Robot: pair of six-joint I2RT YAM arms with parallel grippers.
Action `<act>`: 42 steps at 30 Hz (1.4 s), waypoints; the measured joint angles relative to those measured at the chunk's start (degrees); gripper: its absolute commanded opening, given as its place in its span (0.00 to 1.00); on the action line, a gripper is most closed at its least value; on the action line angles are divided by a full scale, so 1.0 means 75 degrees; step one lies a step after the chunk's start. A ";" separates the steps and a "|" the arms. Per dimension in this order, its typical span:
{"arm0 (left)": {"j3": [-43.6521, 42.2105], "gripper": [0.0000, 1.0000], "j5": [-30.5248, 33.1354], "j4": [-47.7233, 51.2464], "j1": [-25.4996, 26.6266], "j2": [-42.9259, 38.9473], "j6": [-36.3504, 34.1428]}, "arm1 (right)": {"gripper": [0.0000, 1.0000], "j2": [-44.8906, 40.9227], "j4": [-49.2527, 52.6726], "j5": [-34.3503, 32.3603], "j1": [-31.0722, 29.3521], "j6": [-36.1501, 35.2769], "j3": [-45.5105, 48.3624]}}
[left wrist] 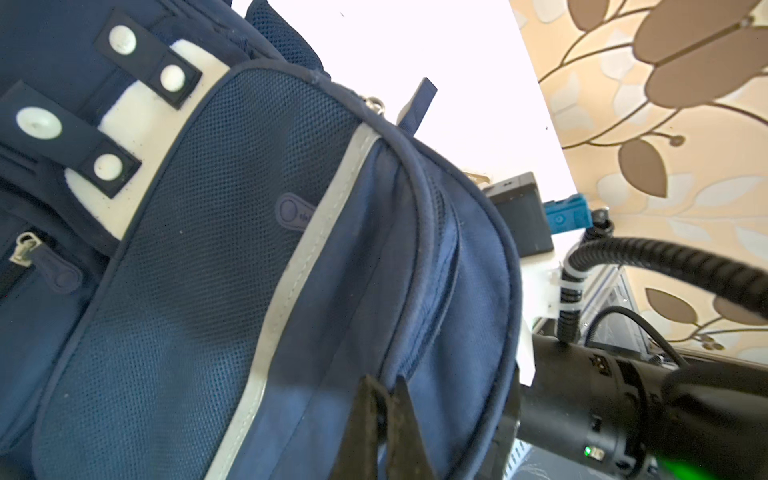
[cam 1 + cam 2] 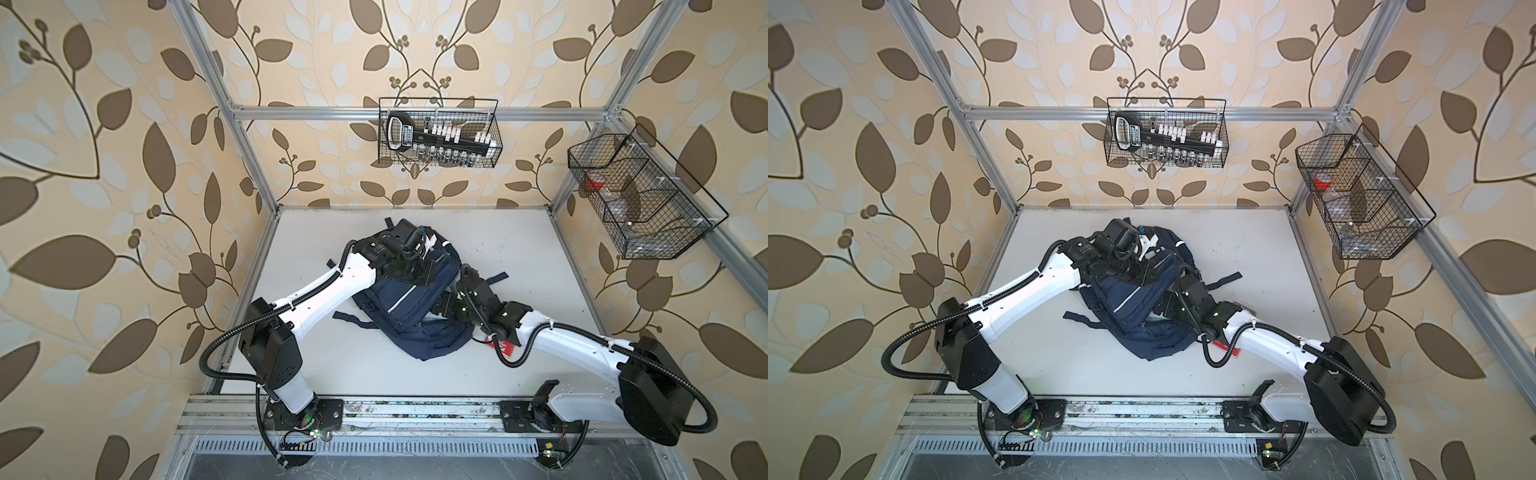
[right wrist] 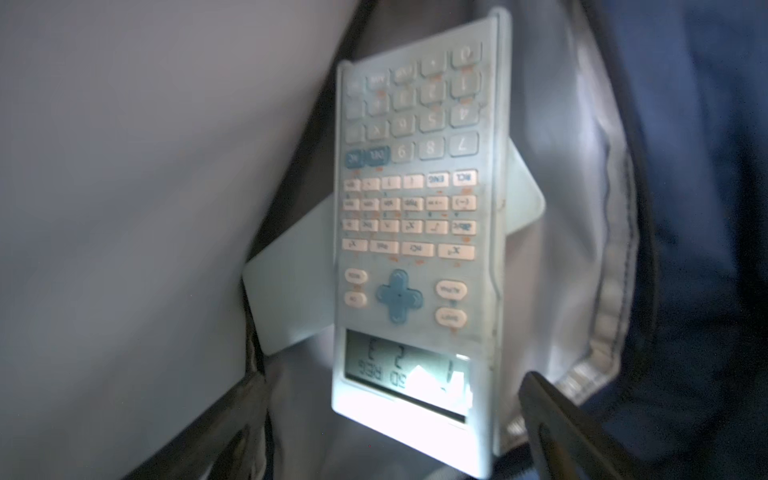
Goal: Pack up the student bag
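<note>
The student bag (image 2: 409, 307) is laid near the middle of the white counter (image 2: 332, 374). A calculator (image 3: 411, 232) is seen inside its grey-lined compartment, resting across a pale flat piece (image 3: 286, 291). The right claw (image 3: 392, 374) is spread wide around the calculator's display end, touching neither side, so the release is judged done. A straight withdrawal through the opening is advised, so that the lining is not snagged nor the calculator dragged out. The left claw (image 1: 384, 384) is pressed together on the bag's fabric (apparently pinching a fold to hold the mouth up). A red item (image 2: 500, 347) is seen between the bag and the counter's right edge, partly under the right arm. Two wire baskets (image 2: 457, 160) (image 2: 665, 245) are hung from the aluminium frame, against leaf-patterned wallpaper.
</note>
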State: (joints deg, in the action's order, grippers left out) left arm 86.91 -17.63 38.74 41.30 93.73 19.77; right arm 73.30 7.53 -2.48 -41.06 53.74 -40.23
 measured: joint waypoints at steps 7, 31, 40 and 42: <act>-0.0009 0.00 -0.0020 -0.0006 0.0041 0.0000 0.0058 | 0.85 -0.0076 -0.0210 0.0073 -0.0012 0.0000 0.0119; -0.0388 0.00 -0.0137 -0.0338 0.0029 -0.0079 0.0297 | 0.83 -0.0962 0.0807 -0.0108 -0.0041 -0.0513 -0.0020; -0.0670 0.55 -0.0119 -0.0399 -0.0131 -0.0090 0.0737 | 0.92 -0.2600 0.2358 -0.0565 -0.0152 -0.0833 -0.0020; -0.0822 0.59 -0.0015 -0.0391 -0.0175 -0.0140 0.0816 | 0.99 -0.2734 0.2646 -0.0659 -0.0224 -0.0807 -0.0020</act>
State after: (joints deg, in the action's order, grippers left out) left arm 80.75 -17.74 35.81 39.99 92.68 25.89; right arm 52.80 27.38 -7.42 -42.74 47.68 -40.38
